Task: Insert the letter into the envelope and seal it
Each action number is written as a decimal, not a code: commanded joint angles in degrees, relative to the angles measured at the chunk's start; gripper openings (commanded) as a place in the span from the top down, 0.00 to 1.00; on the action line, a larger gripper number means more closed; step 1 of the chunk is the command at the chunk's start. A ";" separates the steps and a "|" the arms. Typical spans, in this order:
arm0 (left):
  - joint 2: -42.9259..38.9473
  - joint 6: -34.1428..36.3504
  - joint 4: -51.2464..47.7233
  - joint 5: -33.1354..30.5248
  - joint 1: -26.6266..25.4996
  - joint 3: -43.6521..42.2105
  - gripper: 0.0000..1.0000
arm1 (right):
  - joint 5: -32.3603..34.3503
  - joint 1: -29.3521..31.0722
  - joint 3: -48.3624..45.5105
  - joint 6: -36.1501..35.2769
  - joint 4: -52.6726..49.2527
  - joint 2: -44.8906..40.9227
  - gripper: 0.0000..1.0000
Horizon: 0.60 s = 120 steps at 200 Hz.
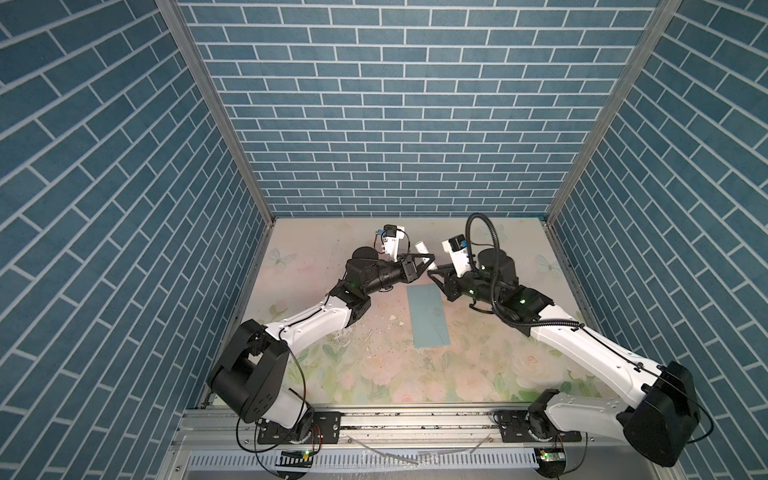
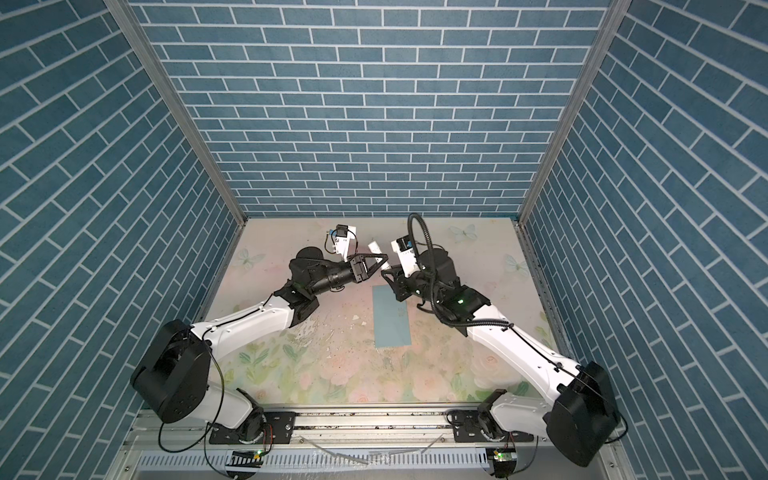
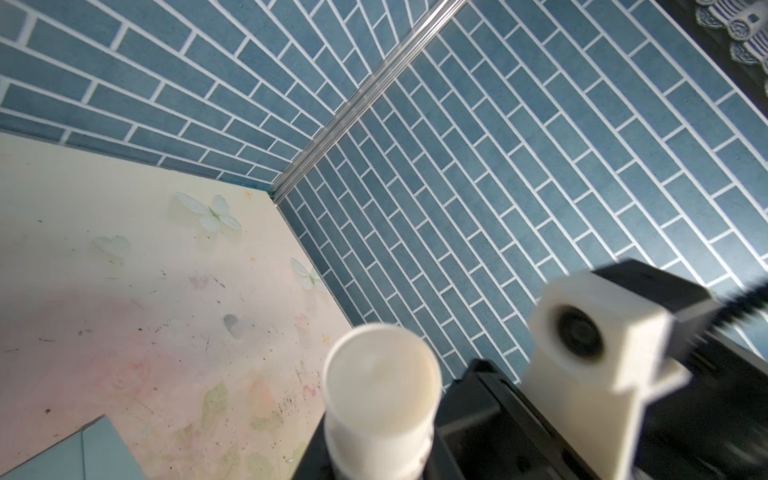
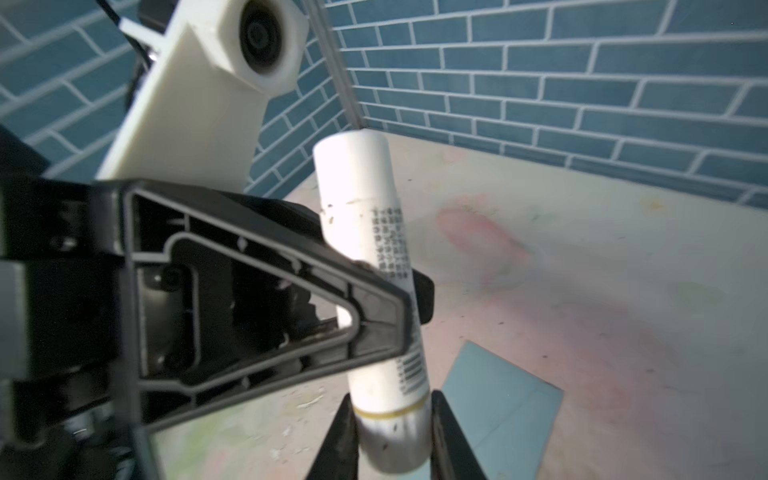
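Blue brick-print walls on three sides, and a floral table with plenty of scuffs and crumbs. The nearest thing that matters is the teal envelope, lying flat about mid-table with its long side running near to far and nothing touching it. No sign of the letter in any view. My guess is it's already inside, but I can't tell from here.

Just past the envelope's far end, up in the air, both arms meet on a white glue stick. The left gripper is pinched narrow round the printed body. The right gripper is closed on the grey end below the gold ring, one pad on either side.

Looks to me like turning the knob before gluing the flap. To do it well, hold the left one firm and motionless and turn the right one about the tube's axis. Any sideways bend and the tube could skid in the jaws.
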 commanded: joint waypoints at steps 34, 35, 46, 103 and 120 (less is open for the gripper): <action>-0.36 2.51 -0.95 1.08 -0.42 0.33 1.00 | 62.06 11.30 10.56 -16.68 -0.38 15.93 1.00; -0.38 2.54 -0.96 1.06 -0.42 0.33 1.00 | 62.64 11.43 10.85 -17.10 -0.14 16.52 1.00; -0.29 2.59 -0.93 0.95 -0.46 0.29 1.00 | 64.22 11.98 11.91 -18.09 0.10 19.05 1.00; 0.00 3.33 -1.96 1.30 -0.42 1.15 1.00 | 55.14 12.00 11.21 -13.97 -0.52 17.67 1.00; -0.19 4.09 -2.79 1.30 -0.42 1.38 1.00 | 49.38 11.62 10.38 -12.81 -1.23 15.64 1.00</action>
